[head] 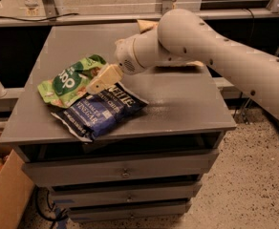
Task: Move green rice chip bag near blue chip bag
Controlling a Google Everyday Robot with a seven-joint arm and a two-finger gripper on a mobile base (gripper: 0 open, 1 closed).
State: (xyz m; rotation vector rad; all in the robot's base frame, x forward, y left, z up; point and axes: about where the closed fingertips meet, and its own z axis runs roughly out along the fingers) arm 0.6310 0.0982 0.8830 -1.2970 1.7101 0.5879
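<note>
The green rice chip bag [65, 82] lies on the left part of the grey cabinet top [177, 99]. Its lower right edge touches the blue chip bag [99, 111], which lies just in front of it near the front edge. My gripper [101, 80] reaches in from the right on the white arm [201, 42] and sits at the green bag's right end, just above the blue bag's top edge. I cannot tell whether it holds the green bag.
A brown-and-cream bag [145, 25] lies at the back of the top, mostly hidden behind the arm. The cabinet has drawers [125, 173] below. A cardboard box [5, 199] stands on the floor at the left. A metal frame runs behind the cabinet.
</note>
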